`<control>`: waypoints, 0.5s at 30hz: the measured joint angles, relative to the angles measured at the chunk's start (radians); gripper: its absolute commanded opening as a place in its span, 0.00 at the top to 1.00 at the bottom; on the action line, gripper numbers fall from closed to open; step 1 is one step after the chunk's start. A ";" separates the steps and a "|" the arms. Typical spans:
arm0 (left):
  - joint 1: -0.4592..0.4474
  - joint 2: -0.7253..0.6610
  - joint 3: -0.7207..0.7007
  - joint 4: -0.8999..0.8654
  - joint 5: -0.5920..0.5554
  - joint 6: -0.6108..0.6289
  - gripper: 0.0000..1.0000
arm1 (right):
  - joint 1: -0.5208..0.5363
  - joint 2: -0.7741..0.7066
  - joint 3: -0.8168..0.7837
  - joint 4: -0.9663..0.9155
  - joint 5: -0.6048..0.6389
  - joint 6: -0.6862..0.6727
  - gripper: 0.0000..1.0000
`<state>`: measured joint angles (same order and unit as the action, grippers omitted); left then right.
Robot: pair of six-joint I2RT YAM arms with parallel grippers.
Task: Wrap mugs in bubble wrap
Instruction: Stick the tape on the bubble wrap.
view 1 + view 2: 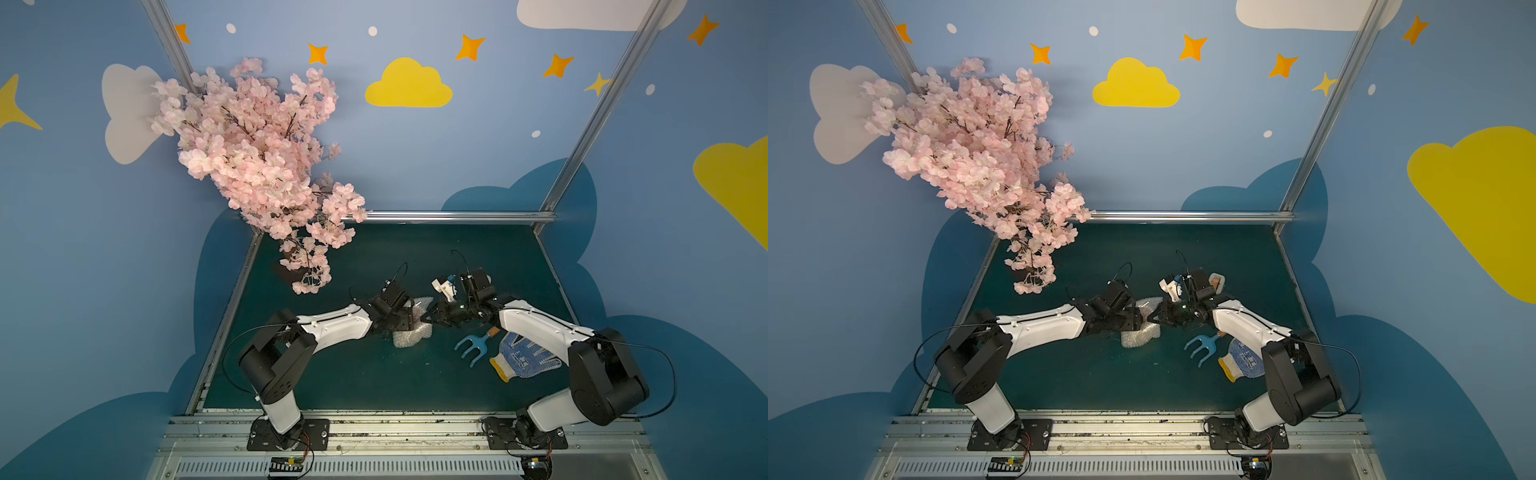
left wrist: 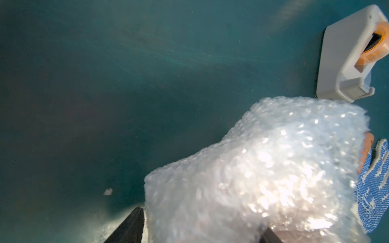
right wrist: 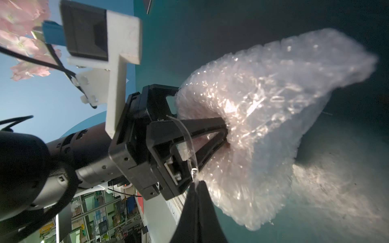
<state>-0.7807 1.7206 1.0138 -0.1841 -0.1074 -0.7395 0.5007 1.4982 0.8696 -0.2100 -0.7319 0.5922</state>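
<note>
The bubble wrap (image 1: pixel 411 336) is bunched into a lumpy bundle at mid-table in both top views (image 1: pixel 1140 334). The mug is hidden inside it; only a faint pink tint shows through the wrap (image 2: pixel 273 168). My left gripper (image 2: pixel 201 218) is closed wide around the bundle, one black finger (image 2: pixel 130 227) on each side. It reaches in from the left (image 1: pixel 409 318). My right gripper (image 3: pixel 196 182) is shut just beside the bundle (image 3: pixel 273 94), pinching the end of a thin clear tape strip (image 3: pixel 187 134) that arcs up to the left gripper's fingers. From above, its tips (image 1: pixel 424 319) almost touch the left gripper.
A white tape dispenser (image 2: pixel 353 54) with an orange roll stands just behind the right wrist (image 1: pixel 1216 281). A blue hand rake (image 1: pixel 473 345) and a blue-dotted work glove (image 1: pixel 523 359) lie to the right of the bundle. A pink blossom tree (image 1: pixel 257 166) overhangs the back left corner.
</note>
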 measured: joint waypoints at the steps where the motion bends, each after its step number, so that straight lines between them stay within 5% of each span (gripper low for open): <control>1: 0.000 -0.001 -0.003 0.005 0.000 -0.002 0.26 | 0.005 0.002 0.001 0.000 0.004 0.004 1.00; 15: -0.002 -0.002 -0.008 0.014 0.000 -0.006 0.26 | 0.060 0.080 0.080 -0.087 0.109 -0.057 1.00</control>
<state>-0.7822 1.7184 1.0058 -0.1703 -0.1074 -0.7452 0.5602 1.5780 0.9497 -0.2970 -0.6228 0.5350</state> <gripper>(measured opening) 0.737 0.042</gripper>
